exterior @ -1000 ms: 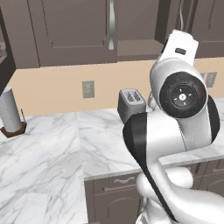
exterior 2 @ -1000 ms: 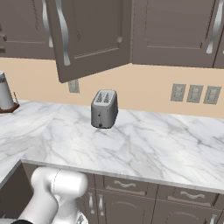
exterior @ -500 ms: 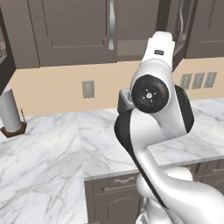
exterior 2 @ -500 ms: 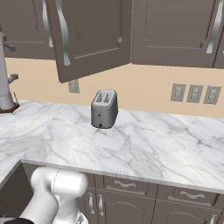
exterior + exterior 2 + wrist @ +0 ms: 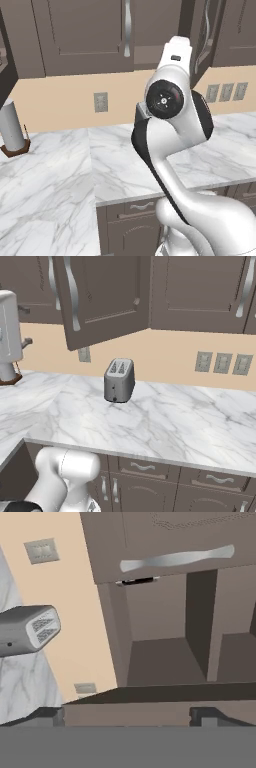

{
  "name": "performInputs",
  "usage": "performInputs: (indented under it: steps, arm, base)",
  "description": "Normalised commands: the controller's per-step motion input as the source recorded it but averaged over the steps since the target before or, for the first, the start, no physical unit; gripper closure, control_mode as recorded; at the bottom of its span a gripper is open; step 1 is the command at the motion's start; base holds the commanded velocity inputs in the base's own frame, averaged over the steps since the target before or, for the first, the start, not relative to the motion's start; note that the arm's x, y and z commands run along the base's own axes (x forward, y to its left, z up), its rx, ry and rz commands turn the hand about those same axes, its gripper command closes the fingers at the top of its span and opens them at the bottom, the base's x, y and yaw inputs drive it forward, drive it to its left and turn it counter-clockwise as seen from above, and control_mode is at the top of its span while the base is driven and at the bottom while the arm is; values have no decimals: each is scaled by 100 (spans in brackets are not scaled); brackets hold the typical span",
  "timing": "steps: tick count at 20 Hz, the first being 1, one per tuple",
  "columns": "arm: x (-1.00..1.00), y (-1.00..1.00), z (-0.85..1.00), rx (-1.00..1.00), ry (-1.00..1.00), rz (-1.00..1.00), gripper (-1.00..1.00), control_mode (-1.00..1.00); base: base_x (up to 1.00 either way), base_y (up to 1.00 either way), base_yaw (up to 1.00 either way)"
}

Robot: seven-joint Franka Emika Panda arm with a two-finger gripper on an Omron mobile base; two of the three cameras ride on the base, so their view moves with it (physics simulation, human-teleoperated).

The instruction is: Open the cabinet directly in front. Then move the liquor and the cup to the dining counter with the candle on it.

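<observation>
Jaws stand wide apart with nothing between them; the two dark tips of the gripper (image 5: 128, 714) sit at the bottom of the hand view, aimed into the cabinet (image 5: 165, 662).

That cabinet is partly open. In the right base view one door (image 5: 102, 298) hangs swung outward at the upper left of the frame, its long curved handle (image 5: 73, 293) facing the camera. In the hand view the other door's handle (image 5: 177, 558) crosses the top of the frame, and below it the dark interior shows shelf boards and an upright divider. Part of a dark bottle-like item can be made out in there from these frames, but no cup; it may be out of the camera's line.

The doors are stiff panels on hinges and should swing lightly; the handle is the place to pull, near its middle. A small glass bottle would likely be heavy for its size, slick and breakable, best taken around the body, not the neck. A plain tapered cup would be light and easy to tip, so a grip across its wall low down seems safest.

Room is tight: the open door's edge juts over the tabletop (image 5: 165, 421), the toaster (image 5: 119, 380) stands just below it, and a paper-towel roll (image 5: 11, 125) sits at the far left of the left base view.
</observation>
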Motion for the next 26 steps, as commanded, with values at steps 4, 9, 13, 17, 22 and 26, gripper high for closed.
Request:
performInputs:
  steps: [4, 9, 13, 17, 22, 26]
  arm:
    - [45, -15, -12, 0, 0, -2, -100, -100]
    - [42, -21, -5, -1, 0, -4, -100, -100]
    - [38, -22, -1, -2, 0, -8, -100, -100]
    - [34, -20, -2, -4, 0, -11, -100, -100]
    - [37, -8, 0, -5, 0, -13, -100, -100]
    - [34, -5, 0, -5, 0, -11, -100, -100]
  base:
    - [0, 0, 0]
    - [0, 0, 0]
    - [0, 0, 0]
    - [0, 0, 0]
    - [0, 0, 0]
    - [0, 0, 0]
